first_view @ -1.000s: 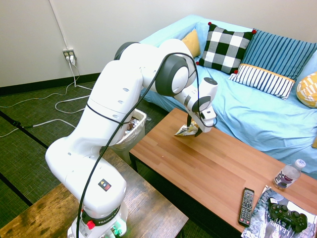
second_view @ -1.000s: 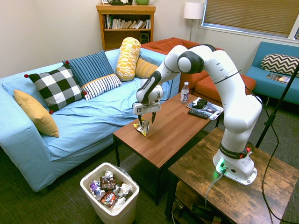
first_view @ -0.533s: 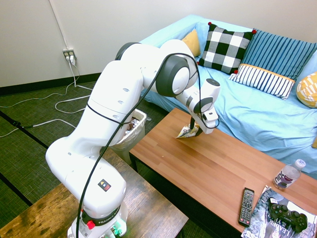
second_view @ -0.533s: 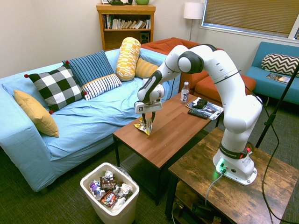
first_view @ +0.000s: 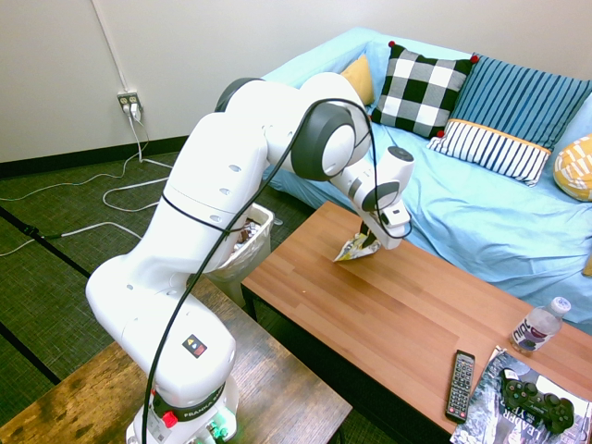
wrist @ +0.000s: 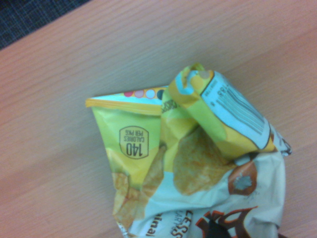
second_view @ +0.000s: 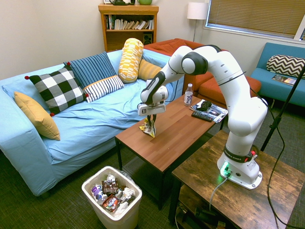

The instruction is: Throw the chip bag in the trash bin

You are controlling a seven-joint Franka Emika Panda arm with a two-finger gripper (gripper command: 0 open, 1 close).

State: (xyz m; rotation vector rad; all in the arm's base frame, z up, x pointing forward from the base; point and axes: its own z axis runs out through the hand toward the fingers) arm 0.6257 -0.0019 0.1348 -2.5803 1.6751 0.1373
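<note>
so far, only the pickup seemed done: gripper [second_view: 151, 122] pointed straight down, pinched narrow on the top of the chip bag [second_view: 148, 129], near the coffee table's [first_view: 416, 314] end nearest the bin. looked barely off the wood, if at all. still left: lifting clear, carrying past that end to the trash bin [second_view: 112, 199] on the floor, letting go.

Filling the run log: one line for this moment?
stage: grasp | tool: closed on chip bag, pointing down | bag: at coffee table end nearest bin | trash bin: on floor, wrappers inside | drop: not yet done
</note>
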